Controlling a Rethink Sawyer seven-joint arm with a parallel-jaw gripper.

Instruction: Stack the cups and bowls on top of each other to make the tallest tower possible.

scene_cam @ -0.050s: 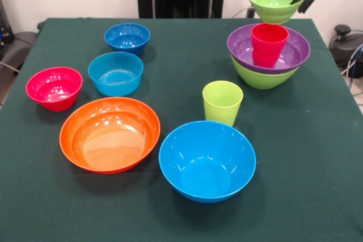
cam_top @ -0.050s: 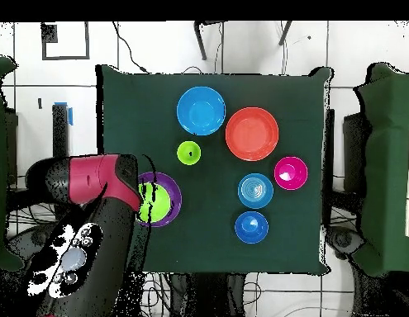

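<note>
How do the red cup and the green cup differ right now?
The red cup stands inside the purple bowl, which is nested in a large lime-green bowl; the green cup stands alone on the table. The red cup sits near the table's far edge in the front view; the green cup sits mid-table, just behind the large blue bowl. Both are upright, open side up, tapered tumblers.

A cup (scene_cam @ -0.050s: 269, 43) stood inside two nested bowls (scene_cam @ -0.050s: 266, 66). A second cup (scene_cam @ -0.050s: 222, 101) stood at their seven o'clock, with a big bowl (scene_cam @ -0.050s: 207, 160) just before it.
</note>
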